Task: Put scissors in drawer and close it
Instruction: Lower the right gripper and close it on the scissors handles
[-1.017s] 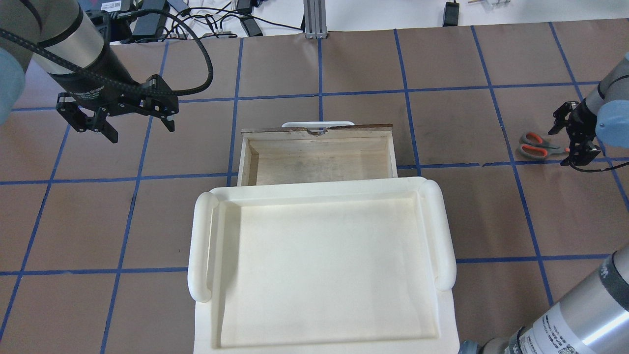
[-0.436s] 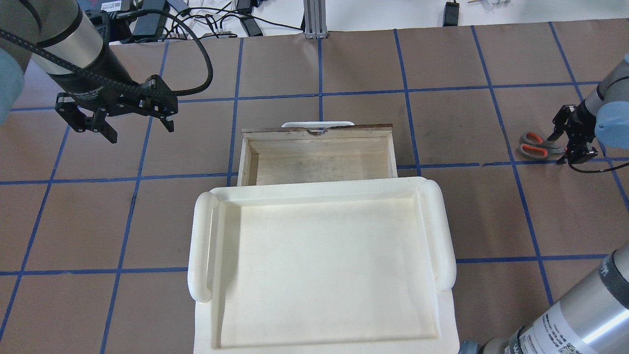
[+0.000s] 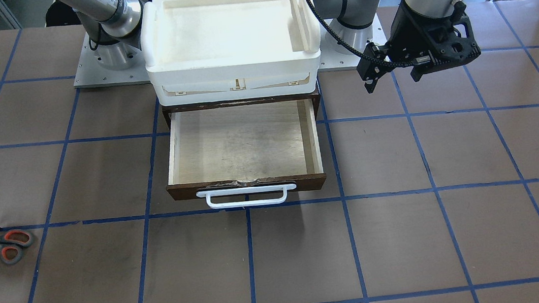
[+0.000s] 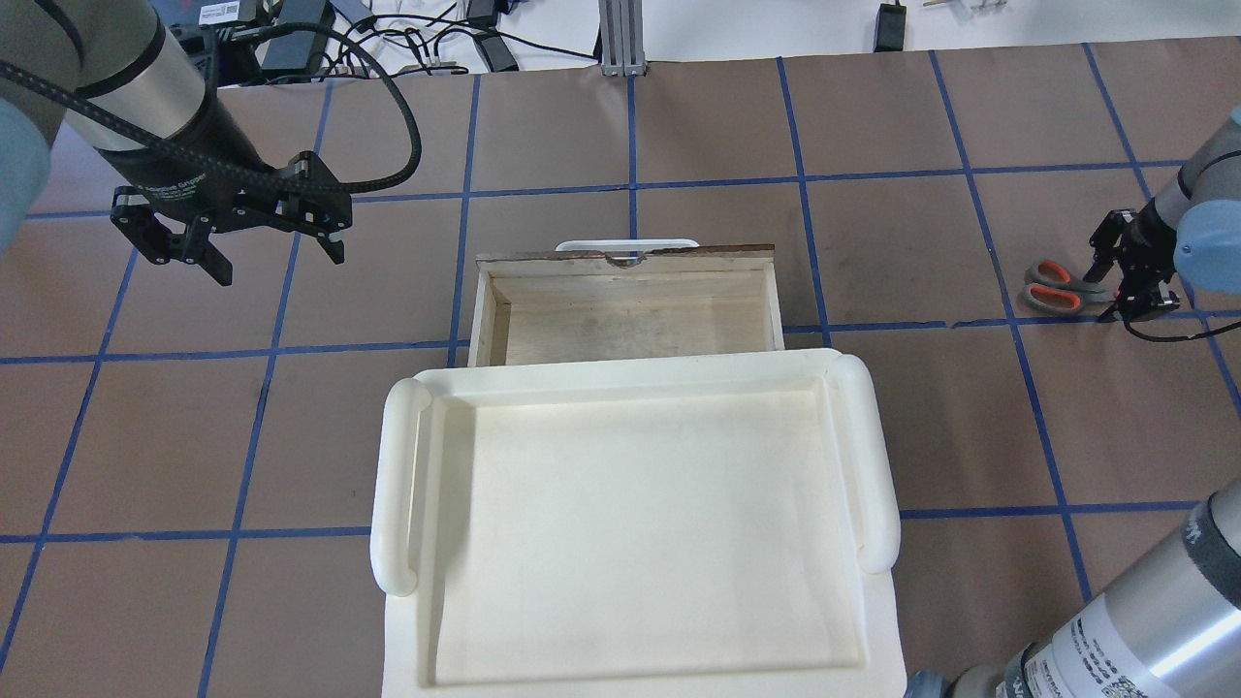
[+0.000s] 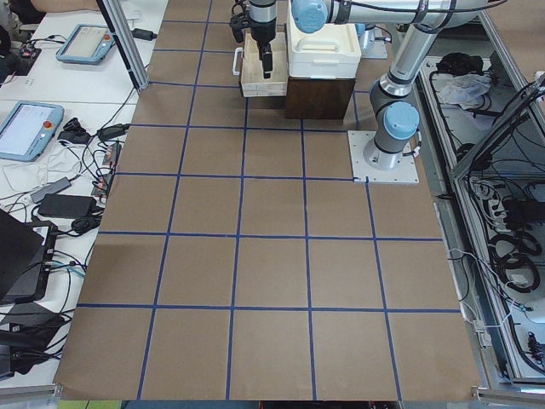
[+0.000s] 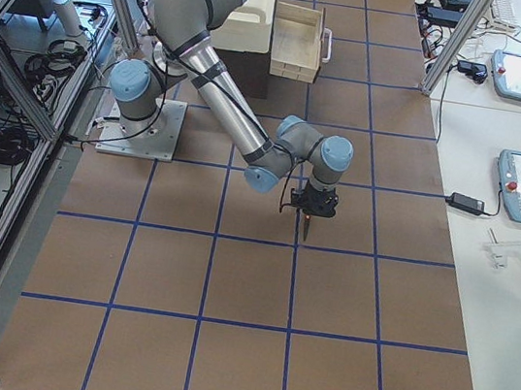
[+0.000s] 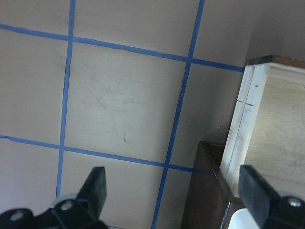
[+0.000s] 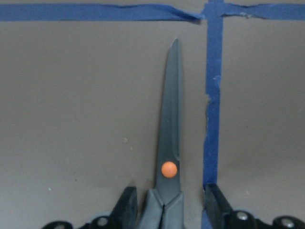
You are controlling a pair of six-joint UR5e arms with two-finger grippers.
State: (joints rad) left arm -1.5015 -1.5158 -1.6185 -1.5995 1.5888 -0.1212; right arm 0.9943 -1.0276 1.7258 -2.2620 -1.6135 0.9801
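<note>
Two fingers of your right pincer (image 8: 170,205) stand apart astride the scissors (image 8: 169,138) on the worktop (image 8: 71,119), behind the pivot (image 8: 169,169), gripping nothing; close evenly. The open drawer (image 3: 241,144) sits well away.

Small scissors (image 4: 1057,287), grey handles with orange-lined loops, thin dark blades shut together, orange pivot dot; lying flat on the brown table paper (image 4: 902,116) far out on the robot's right, well apart from the drawer (image 3: 244,146); handles toward the drawer, tip away from it, just short of a blue tape crossing (image 8: 213,12). Drawer pulled wide open from beneath a white tray (image 3: 234,68); dark brown front, white bar handle, pale plywood floor in full view.
</note>
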